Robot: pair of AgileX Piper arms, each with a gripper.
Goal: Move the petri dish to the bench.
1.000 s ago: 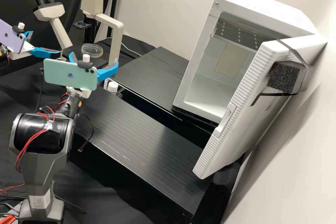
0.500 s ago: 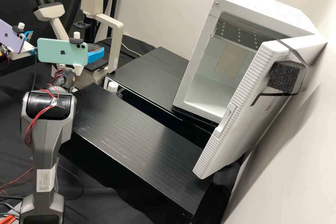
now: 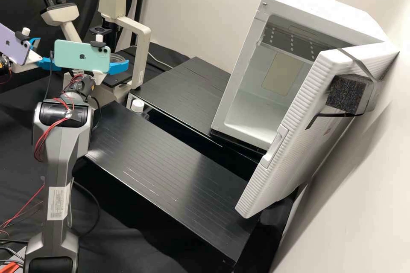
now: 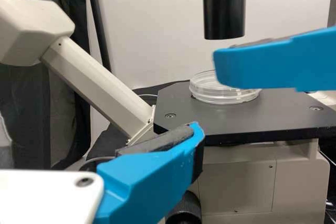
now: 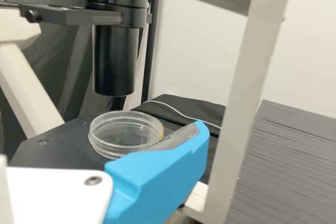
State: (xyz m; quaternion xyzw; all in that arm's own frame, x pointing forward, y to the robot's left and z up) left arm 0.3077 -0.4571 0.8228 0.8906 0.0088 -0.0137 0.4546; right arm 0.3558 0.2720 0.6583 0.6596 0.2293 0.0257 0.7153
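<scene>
In the high view my right gripper stands at the microscope stage, partly behind its phone. My left gripper is at the far left, fingers apart. The clear petri dish lies flat on the stage, partly hidden. The left wrist view has one finger of my left gripper low in front, short of the dish; a finger of the right one crosses before the dish. In the right wrist view my open right gripper has one finger overlapping the edge of the dish; contact cannot be told.
The microscope has a black stage, with a black tube above the dish. Slatted bench tops lie to its right and in front. A white cabinet stands at right, door open; a white-capped bottle stands between the tops.
My right gripper has moved down and away from the front to the microscope, first leftward, then slightly right again. It now covers part of the dish in the high view. The left arm has stayed still.
</scene>
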